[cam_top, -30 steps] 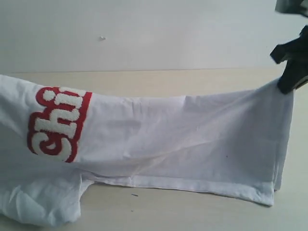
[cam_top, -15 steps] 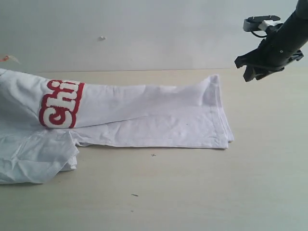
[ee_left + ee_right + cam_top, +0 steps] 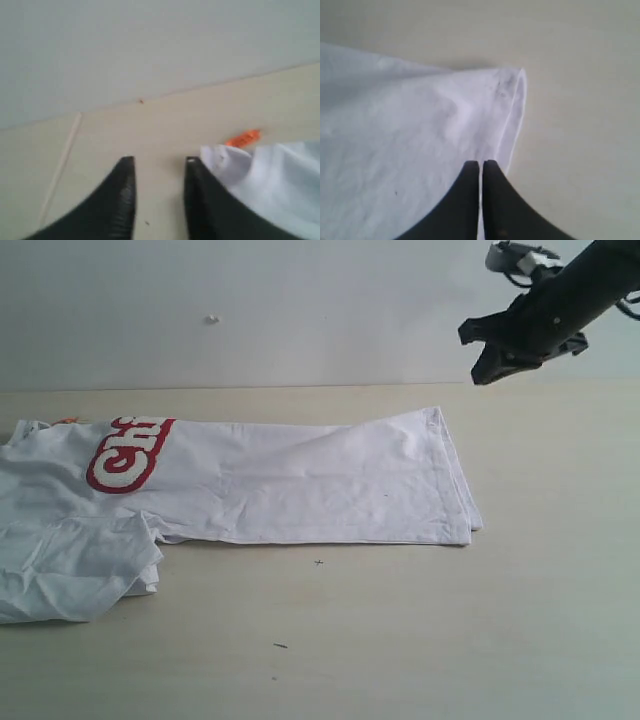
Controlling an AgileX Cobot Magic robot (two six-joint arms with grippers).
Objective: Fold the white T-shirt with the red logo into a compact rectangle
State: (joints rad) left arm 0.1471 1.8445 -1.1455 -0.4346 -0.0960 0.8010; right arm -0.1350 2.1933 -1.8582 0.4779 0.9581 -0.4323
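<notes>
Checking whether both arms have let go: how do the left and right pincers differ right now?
The left pincer has its fingers apart, with table showing between them; the right pincer has them pressed together. The left pincer is at the end of the white T-shirt with the orange tag; the right pincer hangs raised near the hem. Both are black and hold nothing.

Exterior view: off the arms, low, faces across the pale wooden desk [image 3: 400, 640] toward the plain grey wall [image 3: 300, 300]; mid-distance.
Left wrist view: close, looks past the black left pincer [image 3: 160, 160] at the large white cotton T-shirt's [image 3: 280, 175] collar end.
Right wrist view: close, looks down past the black right pincer [image 3: 480, 163] at its hem end.
Exterior view shares both ends.
</notes>
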